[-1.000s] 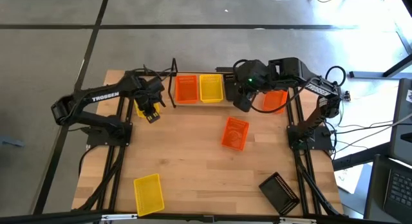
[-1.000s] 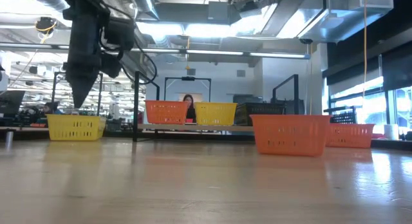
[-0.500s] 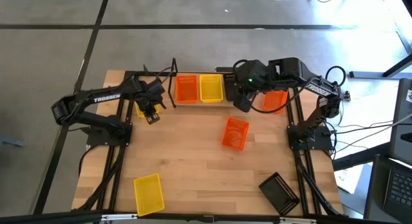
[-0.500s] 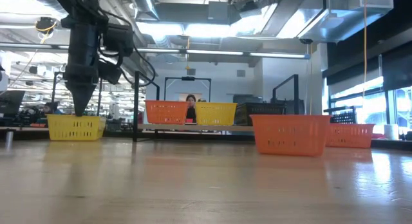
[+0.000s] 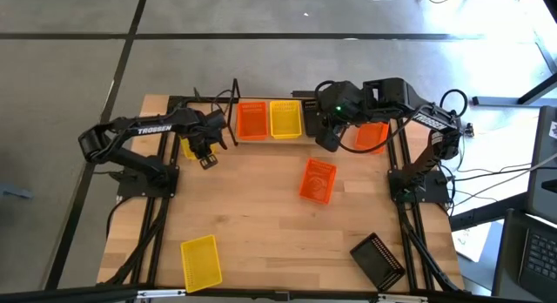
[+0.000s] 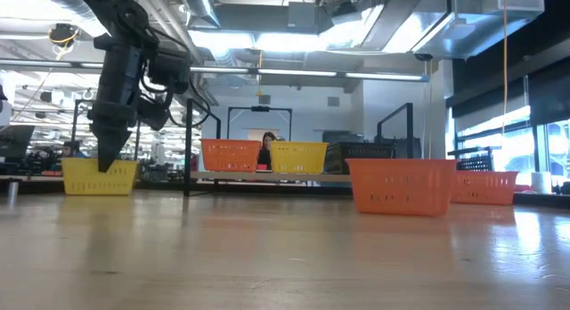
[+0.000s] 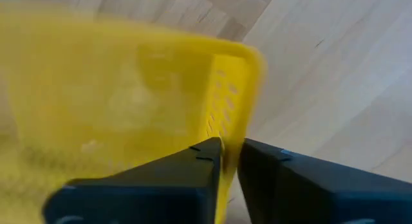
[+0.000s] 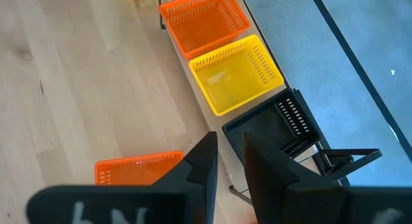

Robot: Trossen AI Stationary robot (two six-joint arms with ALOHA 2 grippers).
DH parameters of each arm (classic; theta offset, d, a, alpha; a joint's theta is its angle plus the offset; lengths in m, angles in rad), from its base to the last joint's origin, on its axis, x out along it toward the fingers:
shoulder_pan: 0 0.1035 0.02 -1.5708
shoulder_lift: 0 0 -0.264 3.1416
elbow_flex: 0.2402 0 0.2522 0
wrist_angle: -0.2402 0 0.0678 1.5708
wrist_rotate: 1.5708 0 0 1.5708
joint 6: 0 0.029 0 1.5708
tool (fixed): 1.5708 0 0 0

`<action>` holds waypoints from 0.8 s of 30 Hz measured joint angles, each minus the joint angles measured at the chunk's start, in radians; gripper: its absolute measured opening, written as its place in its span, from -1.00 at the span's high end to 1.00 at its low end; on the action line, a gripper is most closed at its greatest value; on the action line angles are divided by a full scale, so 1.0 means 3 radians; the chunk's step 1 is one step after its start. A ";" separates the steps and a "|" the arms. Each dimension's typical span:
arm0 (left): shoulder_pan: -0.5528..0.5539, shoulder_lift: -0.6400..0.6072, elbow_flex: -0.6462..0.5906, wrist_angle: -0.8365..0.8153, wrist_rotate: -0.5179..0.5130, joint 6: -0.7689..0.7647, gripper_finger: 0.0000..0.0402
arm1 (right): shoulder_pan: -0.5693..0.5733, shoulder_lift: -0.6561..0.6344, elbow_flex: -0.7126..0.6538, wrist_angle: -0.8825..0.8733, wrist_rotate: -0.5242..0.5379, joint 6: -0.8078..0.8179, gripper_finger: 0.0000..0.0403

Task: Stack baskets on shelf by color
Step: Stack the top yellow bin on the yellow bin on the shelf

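A yellow basket (image 7: 129,95) stands on the table left of the shelf (image 5: 235,120), mostly hidden under my left arm in the high view (image 5: 186,149). My left gripper (image 7: 230,147) points down into it (image 6: 104,163), shut on its wall. On the shelf sit an orange basket (image 5: 251,120), a yellow basket (image 5: 285,118) and a black basket (image 8: 277,124). My right gripper (image 8: 228,163) hangs open above the shelf's right end, holding nothing. My left gripper pinches the yellow basket's right-hand mesh wall (image 7: 230,124), near a corner. One finger (image 7: 193,166) is inside the basket and one (image 7: 270,169) outside. The fingers come from above, pointing down. The basket stands upright with its bottom on the table.
Loose on the table are an orange basket (image 5: 318,179) at the middle, another orange basket (image 5: 372,136) right of the shelf, a yellow basket (image 5: 201,261) at the near left and a black basket (image 5: 378,259) at the near right. A person shows far behind the shelf (image 6: 264,148).
My left gripper has gone down from above the yellow basket's rim until its fingers stand over the wall, inside and outside. The basket has shifted slightly on the table.
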 joint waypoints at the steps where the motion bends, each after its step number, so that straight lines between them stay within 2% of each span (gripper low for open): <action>1: 0.0000 0.0017 0.0001 -0.0002 0.0002 -0.0018 0.92 | 0.0000 0.0000 0.0000 0.0000 0.0000 0.0000 0.65; 5: -0.0003 0.0018 0.0047 -0.0052 0.0009 -0.0028 0.97 | 0.0000 0.0000 0.0000 0.0000 0.0000 0.0000 0.65; 10: -0.0023 -0.0129 0.0396 -0.0541 -0.0071 -0.0037 0.99 | 0.0000 0.0000 0.0000 0.0000 0.0001 0.0000 0.65; 18: -0.0118 -0.0294 0.1445 -0.1178 -0.0569 -0.0054 1.00 | 0.0000 0.0000 0.0000 0.0000 0.0009 -0.0020 0.65; 21: -0.0207 -0.0288 0.1810 -0.1204 -0.0600 -0.0039 1.00 | 0.0001 0.0000 0.0000 0.0000 0.0044 -0.0123 0.65; 24: -0.0318 -0.0275 0.2150 -0.1193 -0.0609 -0.0031 1.00 | 0.0001 0.0000 0.0000 0.0004 0.0233 -0.0149 0.65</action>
